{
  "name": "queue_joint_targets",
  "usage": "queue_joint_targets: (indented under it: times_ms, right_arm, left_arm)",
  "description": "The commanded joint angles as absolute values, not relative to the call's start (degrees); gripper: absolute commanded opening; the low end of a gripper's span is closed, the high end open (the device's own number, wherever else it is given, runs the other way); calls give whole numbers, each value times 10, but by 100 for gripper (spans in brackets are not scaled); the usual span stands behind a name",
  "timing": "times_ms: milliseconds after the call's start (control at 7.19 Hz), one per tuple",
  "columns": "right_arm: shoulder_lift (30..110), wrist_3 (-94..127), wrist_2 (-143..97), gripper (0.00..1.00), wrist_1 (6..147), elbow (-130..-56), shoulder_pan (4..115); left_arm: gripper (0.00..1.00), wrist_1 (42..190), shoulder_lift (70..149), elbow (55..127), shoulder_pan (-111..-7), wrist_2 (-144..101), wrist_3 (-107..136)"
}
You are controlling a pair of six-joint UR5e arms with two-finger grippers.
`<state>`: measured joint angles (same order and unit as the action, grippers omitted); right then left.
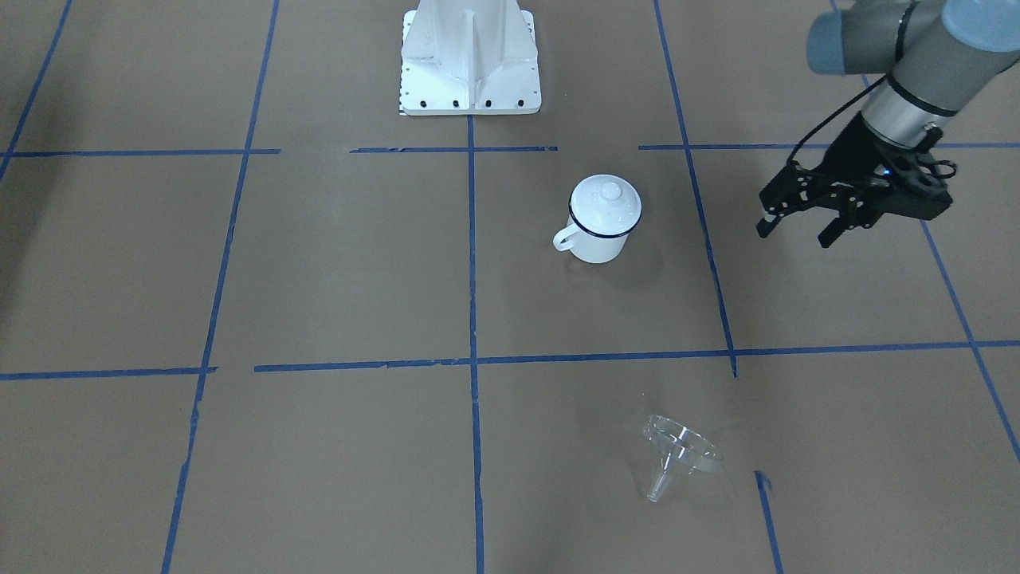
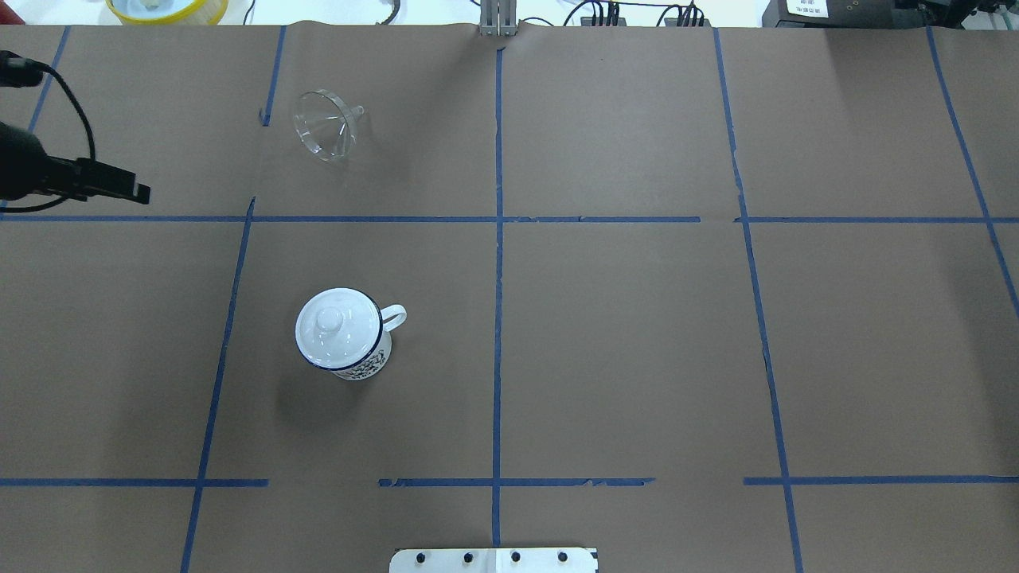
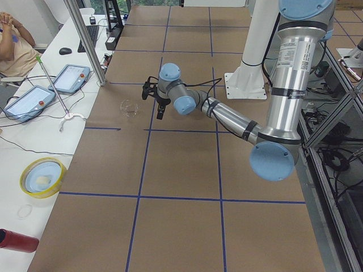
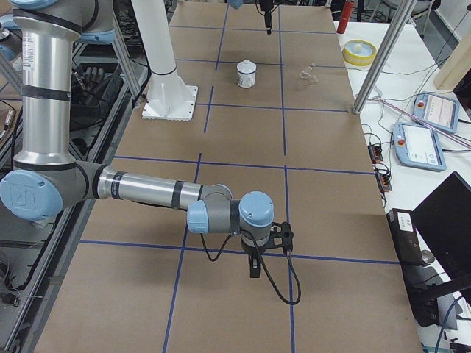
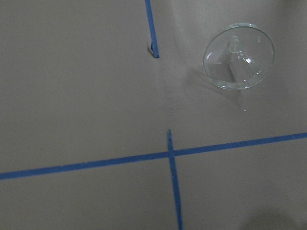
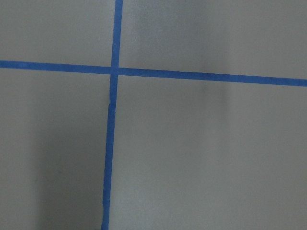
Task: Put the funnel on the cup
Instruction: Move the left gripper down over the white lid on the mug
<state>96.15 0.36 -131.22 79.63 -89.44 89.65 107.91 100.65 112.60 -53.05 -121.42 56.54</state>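
I see the left gripper (image 1: 794, 233) hanging over the table (image 2: 637, 318) on the robot's left side, its jaws spread wide with nothing between them. The funnel (image 2: 325, 125) lies tipped on its side on the far left part of the table, with the rim edge and spout down. It is well apart from that gripper and touches nothing else. The cup (image 1: 594, 239) stands upright nearer the robot base, also left of centre, well apart from the funnel, with a white knobbed lid (image 1: 607, 198) sitting on it. The dark print on the cup's side is too small to read, and so is the label on the left arm. The right gripper (image 4: 254, 268) points down, well above a blue tape (image 6: 115, 72) crossing on the right end. Its fingers are parted.
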Motion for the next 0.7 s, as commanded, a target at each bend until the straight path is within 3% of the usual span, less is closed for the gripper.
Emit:
queue_joint_targets:
  times_ms: [0,556]
  right_arm:
    - [962,4,-1312,100,796,-895,896]
    - [962,4,-1312,100,796,-894,896]
  left_arm:
    - [100,898,1136,1147,-440,-1155,662]
    - [100,856,1165,1137,-345,-1073,750]
